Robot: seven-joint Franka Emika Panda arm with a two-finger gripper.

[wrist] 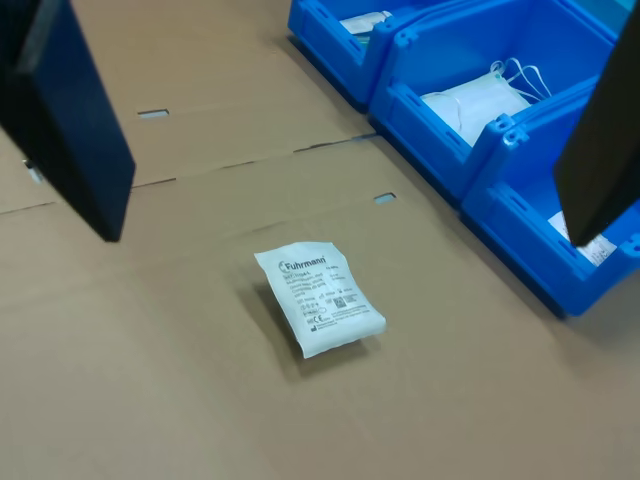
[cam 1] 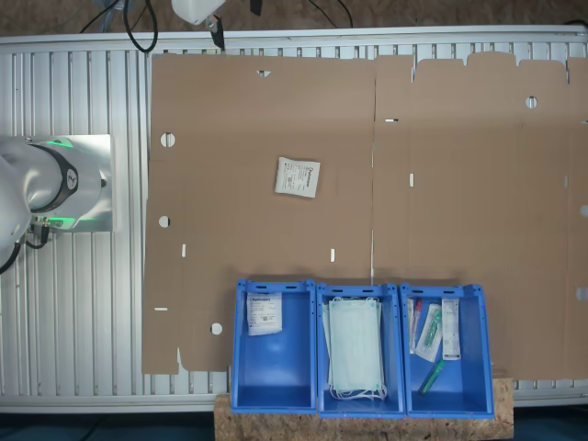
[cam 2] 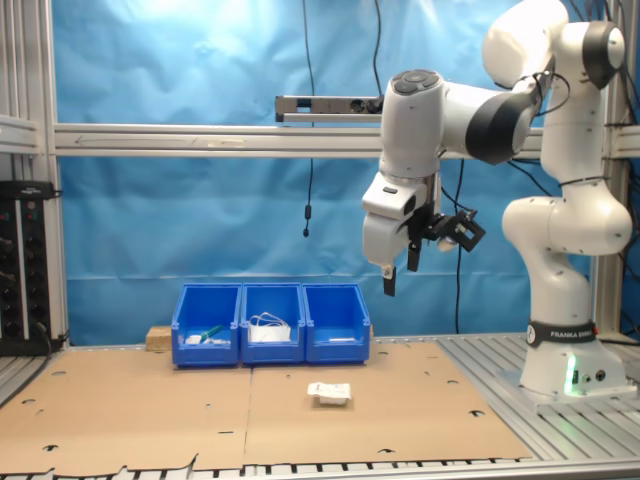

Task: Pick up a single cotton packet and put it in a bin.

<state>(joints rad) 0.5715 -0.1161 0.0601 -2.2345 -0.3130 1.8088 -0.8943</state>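
The gripper [cam 2: 400,268] hangs high above the cardboard sheet [cam 2: 150,410] in the second exterior view, and it holds nothing. In the wrist view its two dark fingers [wrist: 70,120] stand wide apart, so the jaws are open, and the cotton packet [wrist: 320,298] is seen between them, lying far below on the cardboard.

The cotton packet [cam 1: 298,176] lies flat and alone on the cardboard sheet, with its printed face up. It is well apart from the row of three blue bins [cam 2: 270,322], on the open side of the sheet in front of them. In the first exterior view it sits roughly in line with the gap between the first bin [cam 1: 241,367] and the middle bin [cam 1: 320,367]. In the second exterior view the packet [cam 2: 330,392] is near the seam of the cardboard, nearer to the camera than the bins.

The three bins touch each other side by side at the edge of the cardboard. The first bin already holds another small white packet [cam 1: 264,313]. The middle bin holds a stack of pale green face masks [cam 1: 356,356]. The third bin [cam 1: 482,367] holds long narrow white-and-green packets [cam 1: 429,333].

The white robot base [cam 2: 565,370] stands on the metal table [cam 2: 600,440] beside the cardboard, well apart from the bins.
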